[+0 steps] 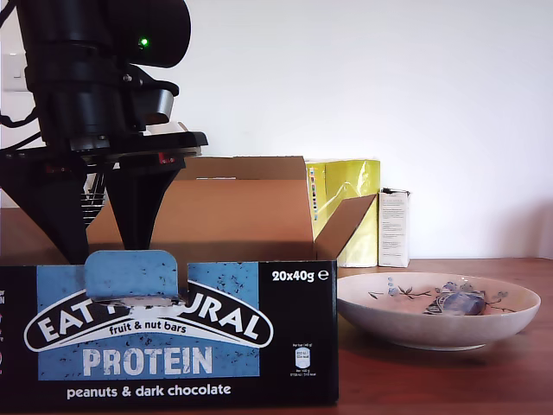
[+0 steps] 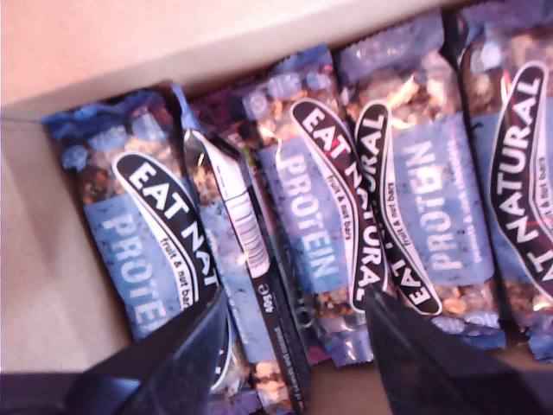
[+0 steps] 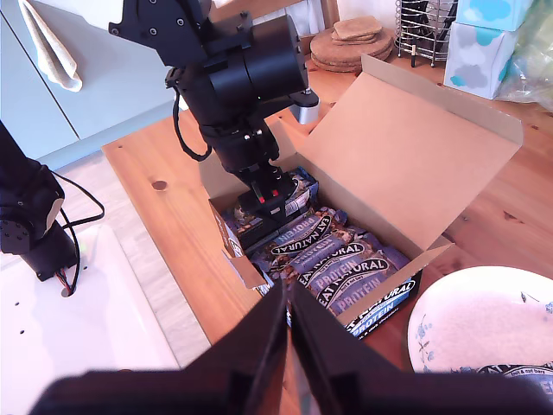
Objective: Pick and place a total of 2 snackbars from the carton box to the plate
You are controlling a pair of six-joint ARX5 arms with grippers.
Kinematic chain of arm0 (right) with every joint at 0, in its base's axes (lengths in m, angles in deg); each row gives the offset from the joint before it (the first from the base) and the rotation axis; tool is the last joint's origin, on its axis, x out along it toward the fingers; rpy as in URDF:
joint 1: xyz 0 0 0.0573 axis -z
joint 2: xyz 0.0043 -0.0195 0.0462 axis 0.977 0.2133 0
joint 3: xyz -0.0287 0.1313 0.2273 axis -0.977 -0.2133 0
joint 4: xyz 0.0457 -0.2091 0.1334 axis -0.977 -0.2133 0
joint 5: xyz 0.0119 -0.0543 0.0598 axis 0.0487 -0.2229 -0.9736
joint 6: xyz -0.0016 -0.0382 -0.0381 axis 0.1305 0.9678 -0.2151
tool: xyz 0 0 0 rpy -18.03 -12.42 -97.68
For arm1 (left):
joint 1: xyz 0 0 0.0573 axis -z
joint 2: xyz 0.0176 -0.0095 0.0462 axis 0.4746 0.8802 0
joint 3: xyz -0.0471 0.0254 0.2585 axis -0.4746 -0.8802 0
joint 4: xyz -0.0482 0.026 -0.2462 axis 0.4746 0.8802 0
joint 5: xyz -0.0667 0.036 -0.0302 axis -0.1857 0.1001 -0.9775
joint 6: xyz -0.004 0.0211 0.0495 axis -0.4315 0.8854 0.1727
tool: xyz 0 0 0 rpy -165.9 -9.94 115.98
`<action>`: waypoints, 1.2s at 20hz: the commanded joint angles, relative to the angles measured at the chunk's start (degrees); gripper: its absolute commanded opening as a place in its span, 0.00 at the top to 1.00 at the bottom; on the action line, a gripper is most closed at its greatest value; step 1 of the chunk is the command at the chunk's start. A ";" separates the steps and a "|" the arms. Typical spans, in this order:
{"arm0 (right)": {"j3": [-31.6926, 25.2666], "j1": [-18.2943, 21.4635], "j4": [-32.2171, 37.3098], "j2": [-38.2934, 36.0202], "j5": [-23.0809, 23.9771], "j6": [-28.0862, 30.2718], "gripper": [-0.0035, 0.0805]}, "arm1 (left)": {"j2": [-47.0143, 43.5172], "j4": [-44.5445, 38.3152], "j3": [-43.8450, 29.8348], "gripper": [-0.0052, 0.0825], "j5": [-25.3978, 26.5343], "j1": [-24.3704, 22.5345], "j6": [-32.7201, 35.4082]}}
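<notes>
Exterior view: wooden table point(image 1: 449, 380), white wall point(image 1: 415, 86).

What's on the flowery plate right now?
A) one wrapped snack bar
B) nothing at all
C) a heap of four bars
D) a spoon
A: in the exterior view the plate holds a single snackbar in a shiny dark wrapper, lying toward that view's right; nothing else is on it.
</notes>
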 commanded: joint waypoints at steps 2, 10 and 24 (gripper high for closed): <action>-0.92 -0.15 0.17 0.11 0.02 0.39 0.97 | 0.59 -0.39 -0.15 0.44 0.04 -0.48 0.04; -0.94 -0.15 0.17 0.11 0.04 0.59 0.97 | 4.31 -1.70 -0.15 0.44 0.07 -0.87 0.33; -0.94 -0.15 0.17 0.11 0.04 1.44 0.97 | 7.74 -3.96 -0.15 0.50 -6.93 -1.55 1.55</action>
